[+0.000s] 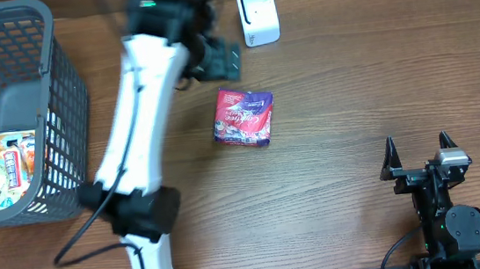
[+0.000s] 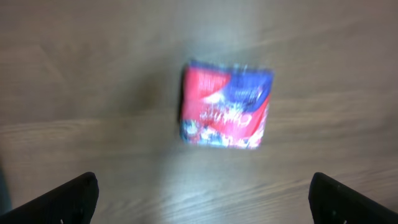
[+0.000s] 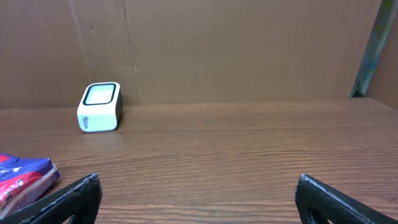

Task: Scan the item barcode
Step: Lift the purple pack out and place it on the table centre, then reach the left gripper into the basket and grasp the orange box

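Left claw (image 2: 202,200) stands wide open, holding nothing, hovering over the red-and-blue crinkly plastic snack packet (image 1: 244,117). The packet lies flat on the brown wooden table (image 1: 349,71), at six o'clock from the small white box scanner (image 1: 258,14). Right claw (image 1: 417,146) is open too, parked at four o'clock. The danger: no barcode is showing, so it may face down, and slick film could slip from a shallow pinch.
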Motion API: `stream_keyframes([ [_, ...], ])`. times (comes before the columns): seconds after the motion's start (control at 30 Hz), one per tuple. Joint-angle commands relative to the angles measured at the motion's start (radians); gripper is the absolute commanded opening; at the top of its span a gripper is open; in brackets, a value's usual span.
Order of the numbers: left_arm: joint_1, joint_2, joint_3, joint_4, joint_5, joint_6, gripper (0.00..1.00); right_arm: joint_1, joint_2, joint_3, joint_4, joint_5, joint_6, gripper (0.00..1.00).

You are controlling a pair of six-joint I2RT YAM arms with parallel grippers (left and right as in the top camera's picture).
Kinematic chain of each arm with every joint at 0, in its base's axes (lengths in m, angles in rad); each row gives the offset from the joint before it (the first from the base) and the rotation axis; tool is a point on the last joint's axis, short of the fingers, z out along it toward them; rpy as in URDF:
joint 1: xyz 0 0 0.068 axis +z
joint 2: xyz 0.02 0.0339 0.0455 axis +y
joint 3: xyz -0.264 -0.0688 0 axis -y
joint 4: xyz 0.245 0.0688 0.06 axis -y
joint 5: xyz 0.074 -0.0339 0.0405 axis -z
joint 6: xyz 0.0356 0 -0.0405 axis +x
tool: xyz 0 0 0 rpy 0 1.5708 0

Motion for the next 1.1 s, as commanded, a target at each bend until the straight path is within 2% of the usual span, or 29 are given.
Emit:
stream_keyframes([
  [0.0,0.135,-0.146,0.162,-0.005,-0.001,0.032,1.0,0.005,-0.012,-0.01,0.007,0.006,-0.005,1.0],
  [0.1,0.307,-0.229,0.188,-0.005,-0.049,0.032,1.0,0.005,-0.012,-0.01,0.007,0.006,-0.005,1.0],
  [0.13,0.399,-0.258,0.188,-0.005,-0.056,0.032,1.0,0.005,-0.012,-0.01,0.007,0.006,-0.005,1.0],
  [0.17,0.555,-0.289,0.188,-0.005,-0.058,0.031,1.0,0.005,-0.012,-0.01,0.007,0.006,-0.005,1.0],
  [0.27,0.787,-0.299,0.184,-0.005,-0.044,0.028,1.0,0.005,-0.012,-0.01,0.007,0.006,-0.005,1.0],
  [0.3,0.919,-0.297,0.15,-0.005,0.026,0.03,1.0,0.005,-0.012,-0.01,0.007,0.006,-0.005,1.0],
  [0.4,1.054,-0.276,0.032,-0.005,0.121,0.07,1.0,0.005,-0.012,-0.01,0.007,0.006,-0.005,1.0],
  [0.53,1.064,-0.237,-0.139,0.034,0.12,0.073,1.0,0.005,-0.012,-0.01,0.007,0.006,-0.005,1.0],
  [0.73,1.034,-0.166,-0.338,0.219,0.118,0.073,1.0,0.005,-0.012,-0.01,0.007,0.006,-0.005,1.0],
  [0.9,1.007,-0.087,-0.408,0.345,0.127,0.072,1.0,0.005,-0.012,-0.01,0.007,0.006,-0.005,1.0],
  [1.07,0.957,0.014,-0.411,0.356,0.117,0.091,1.0,0.005,-0.012,-0.01,0.007,0.006,-0.005,1.0],
])
